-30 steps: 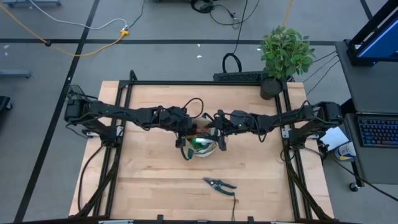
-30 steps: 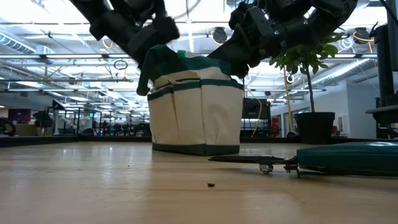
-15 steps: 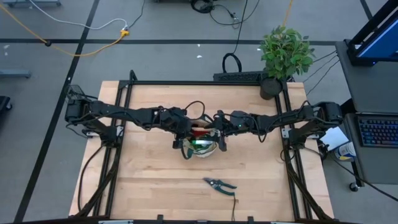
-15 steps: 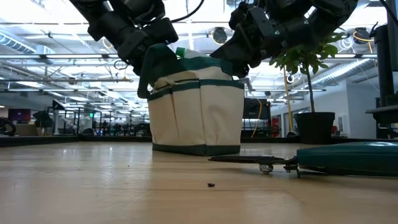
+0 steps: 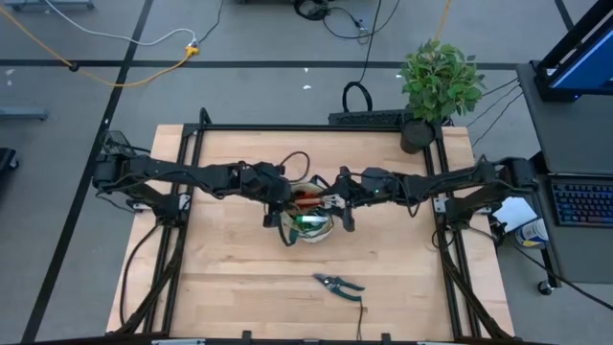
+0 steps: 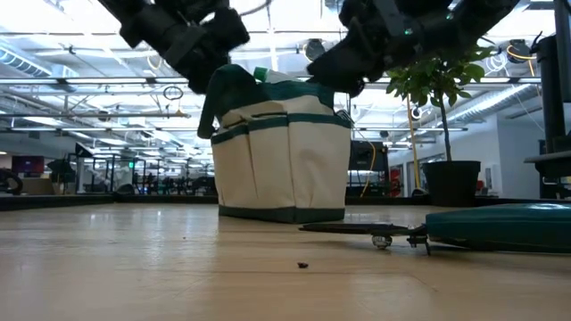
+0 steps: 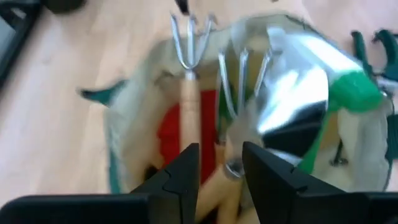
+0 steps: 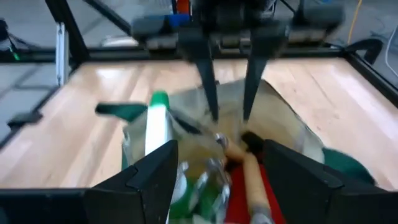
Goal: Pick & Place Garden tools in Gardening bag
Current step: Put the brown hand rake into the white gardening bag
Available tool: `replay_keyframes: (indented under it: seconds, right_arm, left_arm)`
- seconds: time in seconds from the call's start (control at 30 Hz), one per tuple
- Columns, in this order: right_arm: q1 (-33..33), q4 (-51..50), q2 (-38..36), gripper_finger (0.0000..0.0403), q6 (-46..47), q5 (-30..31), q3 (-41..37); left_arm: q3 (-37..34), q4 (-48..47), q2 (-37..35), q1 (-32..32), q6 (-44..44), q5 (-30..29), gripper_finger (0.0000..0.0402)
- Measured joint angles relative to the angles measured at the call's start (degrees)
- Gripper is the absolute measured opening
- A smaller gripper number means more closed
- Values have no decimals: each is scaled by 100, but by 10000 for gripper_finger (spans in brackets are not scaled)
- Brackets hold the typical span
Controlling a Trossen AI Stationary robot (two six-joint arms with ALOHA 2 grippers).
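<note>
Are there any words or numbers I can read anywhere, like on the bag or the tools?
None can be read.
Gardening bag: plain beige cloth with green trim, no words or label showing.
Pruning shears on the table: no readable marking.
Tools inside the bag, such as the wooden-handled fork: blurred, no text visible.
Keyboard beside the table: keys too small to read.
Room behind the table in the low view: any signs are too small to read.

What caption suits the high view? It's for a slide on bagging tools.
Both grippers, left and right, open over the gardening bag; pruning shears lie on the table.
</note>
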Motion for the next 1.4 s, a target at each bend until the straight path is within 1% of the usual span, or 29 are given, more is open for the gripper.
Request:
replay_keyframes:
  seconds: [0.07, 0.13, 0.3, 0.43, 0.63, 0.8, 0.9, 1.07, 1.2, 1.4]
  right_arm:
    - [-2, -400, -228, 226, -41, 141, 0]
    - [-2, -854, -425, 226, -35, 305, 4]
    - [43, -2126, -621, 226, 341, 614, -4]
    - [120, -2691, -625, 226, 576, 712, -4]
    - [182, -2532, -620, 226, 491, 741, -7]
    - [158, -2430, -553, 226, 465, 1271, 2]
    - [132, -2583, -443, 226, 454, 1267, -7]
    - [136, -2407, -350, 222, 311, 1073, -7]
    - [136, -2185, -358, 194, 314, 978, -2]
    - [136, -2086, -356, 133, 275, 968, -2]
  left_arm:
    - [-5, -198, -191, -25, 33, -177, 129]
    - [-14, -202, -379, -34, 34, -333, 129]
    - [-7, -244, -669, -32, 28, -363, 129]
    - [-7, -247, -711, -32, 26, -359, 129]
    - [-7, -261, -704, -34, 21, -358, 129]
    - [-7, -256, -704, -32, 8, -353, 129]
    - [-7, -254, -704, -32, 8, -348, 129]
    - [-7, -247, -704, -32, -24, -348, 129]
    - [-7, -245, -704, -32, -35, -349, 129]
    - [-7, -243, -704, -32, -33, -349, 129]
